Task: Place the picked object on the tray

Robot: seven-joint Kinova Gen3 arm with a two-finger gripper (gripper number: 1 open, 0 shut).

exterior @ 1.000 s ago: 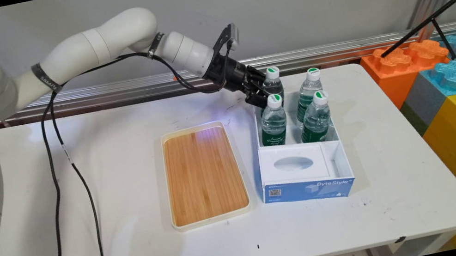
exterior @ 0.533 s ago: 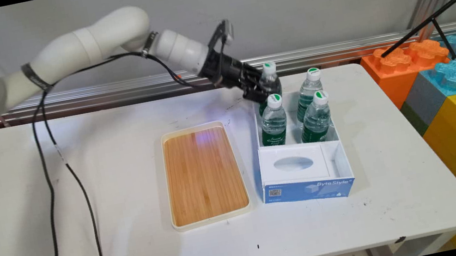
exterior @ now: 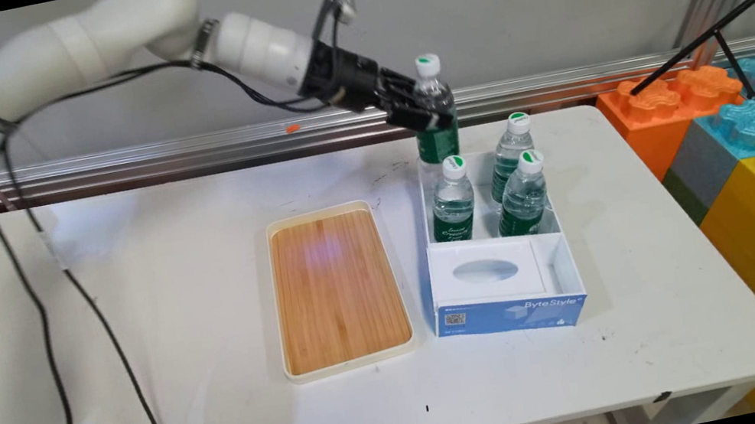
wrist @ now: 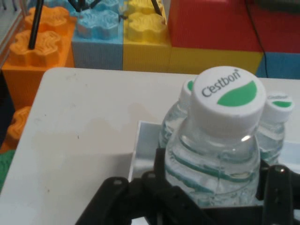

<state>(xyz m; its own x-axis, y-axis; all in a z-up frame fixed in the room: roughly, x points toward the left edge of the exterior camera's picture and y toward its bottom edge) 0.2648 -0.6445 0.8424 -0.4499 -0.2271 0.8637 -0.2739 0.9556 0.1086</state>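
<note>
Three upright water bottles (exterior: 513, 182) crowd the white box's (exterior: 573, 263) far compartment; left of the box lies a bamboo tray (exterior: 337, 289).

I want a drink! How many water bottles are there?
4. One water bottle is held up by the gripper; three bottles stand in the white box.

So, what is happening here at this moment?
The gripper is shut on a water bottle and holds it in the air above the far left corner of the white box. Three other bottles stand upright in the far part of that box. A wooden tray lies to the left of the box on the white table, with nothing on it.
</note>
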